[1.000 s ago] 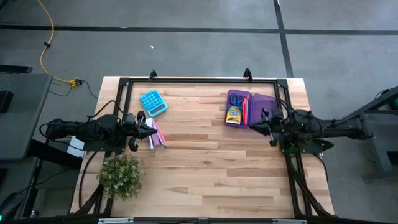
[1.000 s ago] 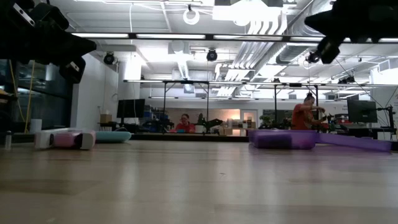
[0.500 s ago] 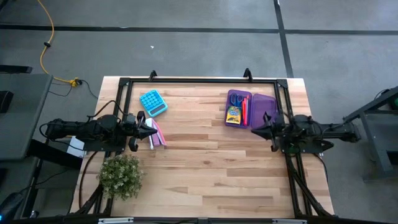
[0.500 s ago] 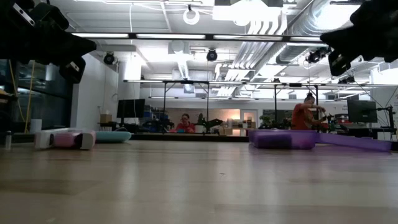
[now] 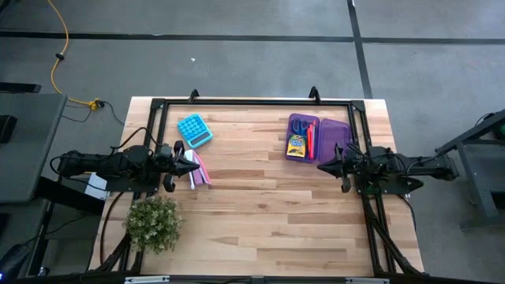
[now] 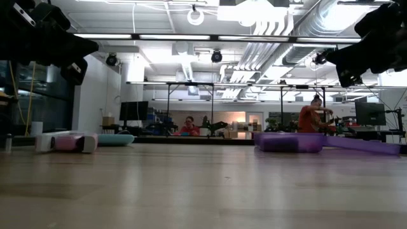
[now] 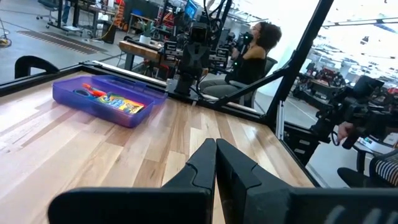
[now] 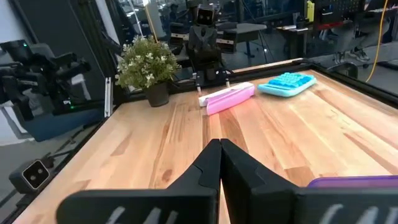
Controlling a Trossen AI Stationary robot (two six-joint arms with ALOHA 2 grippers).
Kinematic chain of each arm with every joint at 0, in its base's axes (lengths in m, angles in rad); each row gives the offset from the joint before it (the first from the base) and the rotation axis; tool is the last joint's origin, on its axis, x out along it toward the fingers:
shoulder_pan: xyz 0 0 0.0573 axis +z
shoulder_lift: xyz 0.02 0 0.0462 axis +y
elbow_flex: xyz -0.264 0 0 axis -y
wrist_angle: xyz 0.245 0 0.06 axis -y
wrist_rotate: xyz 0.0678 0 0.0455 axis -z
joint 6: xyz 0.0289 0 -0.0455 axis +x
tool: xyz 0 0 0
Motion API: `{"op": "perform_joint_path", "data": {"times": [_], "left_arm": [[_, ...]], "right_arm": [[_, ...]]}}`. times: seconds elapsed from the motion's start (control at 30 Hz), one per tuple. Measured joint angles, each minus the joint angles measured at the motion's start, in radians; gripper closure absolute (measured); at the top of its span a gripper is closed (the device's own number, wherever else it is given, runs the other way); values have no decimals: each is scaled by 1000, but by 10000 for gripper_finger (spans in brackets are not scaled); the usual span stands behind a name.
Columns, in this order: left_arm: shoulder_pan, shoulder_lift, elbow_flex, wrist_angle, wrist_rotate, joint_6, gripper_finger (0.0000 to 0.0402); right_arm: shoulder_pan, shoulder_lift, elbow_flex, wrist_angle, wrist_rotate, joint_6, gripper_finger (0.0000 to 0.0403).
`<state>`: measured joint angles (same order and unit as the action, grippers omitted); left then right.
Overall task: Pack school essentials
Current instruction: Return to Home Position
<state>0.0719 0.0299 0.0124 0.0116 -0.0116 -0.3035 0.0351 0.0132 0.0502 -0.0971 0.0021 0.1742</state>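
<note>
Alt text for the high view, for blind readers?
An open purple case at right on the wooden table holds a crayon box and scissors. Both arms lie at the sides, left claw and right claw shut. A calculator, pink item and plant sit left.

Bright, even overhead light; ceiling lights (image 6: 159, 36) glare in the low view.

Open-plan robotics lab: exposed ceiling ducts (image 6: 273, 48), frame rigs (image 6: 191, 83), monitor (image 6: 369, 113), people (image 6: 310, 117) at workstations.

Wooden table (image 5: 260, 221) with purple case (image 5: 338, 130), blue calculator (image 5: 194, 129), pink case (image 5: 203, 170), potted plant (image 5: 152, 222)
</note>
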Motion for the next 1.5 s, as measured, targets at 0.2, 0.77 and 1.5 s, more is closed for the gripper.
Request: {"op": "perform_joint_path", "data": {"times": [0.2,0.77,1.5], "left_arm": [[0,0,0,0,0,0,401],[-2,-7,0,2,0,0,401],[-15,-26,1,9,0,0,401]], "right_arm": [[0,0,0,-1,-2,59,403],[0,-12,1,-2,-2,140,403],[0,-8,1,-2,-2,140,402]]}}
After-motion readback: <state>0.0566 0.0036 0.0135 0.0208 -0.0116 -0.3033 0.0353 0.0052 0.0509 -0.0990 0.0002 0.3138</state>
